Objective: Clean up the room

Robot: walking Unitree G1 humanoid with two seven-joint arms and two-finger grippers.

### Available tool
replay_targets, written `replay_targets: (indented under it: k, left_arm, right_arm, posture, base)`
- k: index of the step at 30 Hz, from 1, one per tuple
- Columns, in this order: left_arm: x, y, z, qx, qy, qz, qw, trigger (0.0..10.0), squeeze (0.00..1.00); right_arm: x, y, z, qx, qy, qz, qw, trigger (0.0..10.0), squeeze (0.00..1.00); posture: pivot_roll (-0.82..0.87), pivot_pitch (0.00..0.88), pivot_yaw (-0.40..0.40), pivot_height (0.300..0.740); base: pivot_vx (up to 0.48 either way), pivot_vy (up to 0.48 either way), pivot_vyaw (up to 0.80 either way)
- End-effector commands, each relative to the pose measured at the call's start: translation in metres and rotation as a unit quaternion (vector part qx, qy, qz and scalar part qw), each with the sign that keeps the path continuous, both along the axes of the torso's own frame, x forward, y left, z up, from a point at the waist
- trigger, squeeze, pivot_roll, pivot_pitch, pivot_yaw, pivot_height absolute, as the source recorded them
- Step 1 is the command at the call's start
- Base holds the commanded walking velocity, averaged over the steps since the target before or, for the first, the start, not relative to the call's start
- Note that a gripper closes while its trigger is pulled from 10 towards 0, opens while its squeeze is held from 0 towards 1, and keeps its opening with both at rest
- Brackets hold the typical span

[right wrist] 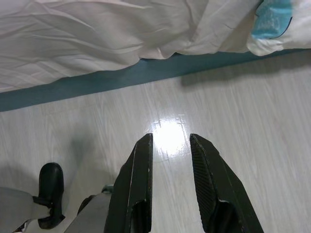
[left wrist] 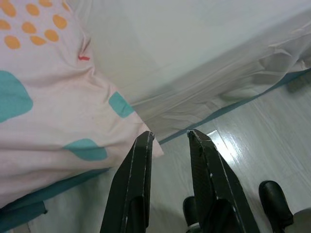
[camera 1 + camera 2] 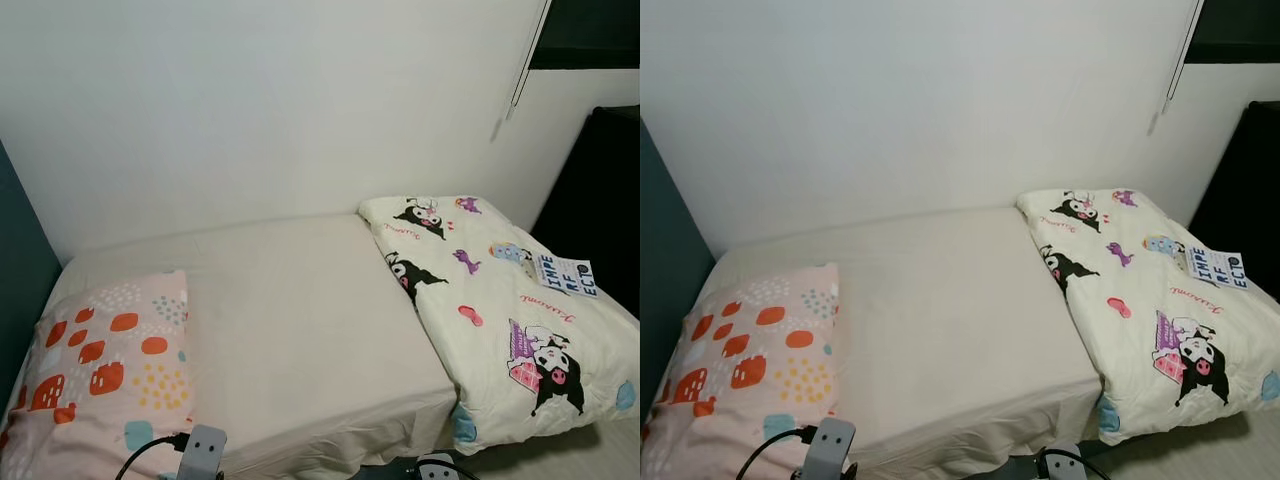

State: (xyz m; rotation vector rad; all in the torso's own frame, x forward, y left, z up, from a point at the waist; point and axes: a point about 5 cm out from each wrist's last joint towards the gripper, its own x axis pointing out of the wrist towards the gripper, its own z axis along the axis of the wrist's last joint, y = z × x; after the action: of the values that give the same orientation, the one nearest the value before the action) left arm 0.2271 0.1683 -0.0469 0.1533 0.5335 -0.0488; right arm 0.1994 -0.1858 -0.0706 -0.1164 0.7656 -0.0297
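Down low, the left gripper [image 2: 170, 137] hangs with its fingers parted above the glossy pale floor [image 1: 252, 126], and the right gripper [image 1: 171, 138] likewise. Beyond them, a soft spotted pillow [image 3: 105, 370] rests on the smooth cream bed sheet [image 3: 300, 320]. Farther right, a folded cartoon-print quilt [image 3: 500, 310] lies puffy.

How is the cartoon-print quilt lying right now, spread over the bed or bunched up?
Folded, not spread. The quilt covers just the right end of the bed, its corner overhanging the near edge; the sheet beside it lies bare.

Matt cloth sheet [image 3: 300, 320]; printed cloth quilt [image 3: 500, 310]; glossy wood-look floor [image 1: 194, 121].
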Motion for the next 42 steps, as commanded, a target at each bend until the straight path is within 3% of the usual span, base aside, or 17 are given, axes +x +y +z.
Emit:
replay_targets:
  k: [1, 42]
  left_arm:
    - [-0.0028, -0.0024, -0.0025, -0.003, 0.007, 0.002, 1.000, 10.0, 0.00]
    - [-0.0045, -0.0023, -0.0031, -0.002, 0.006, 0.000, 1.000, 10.0, 0.00]
  right_arm:
    - [0.0001, -0.0011, 0.0000, -0.006, 0.002, 0.002, 1.000, 10.0, 0.00]
    - [0.0001, -0.0006, 0.0002, -0.017, -0.002, 0.003, 1.000, 10.0, 0.00]
  posture:
    - [0.02, 0.032, -0.039, 0.740]
    - [0.02, 0.032, -0.036, 0.740]
  base:
    - [0.000, 0.000, 0.00]
    - [0.000, 0.000, 0.00]
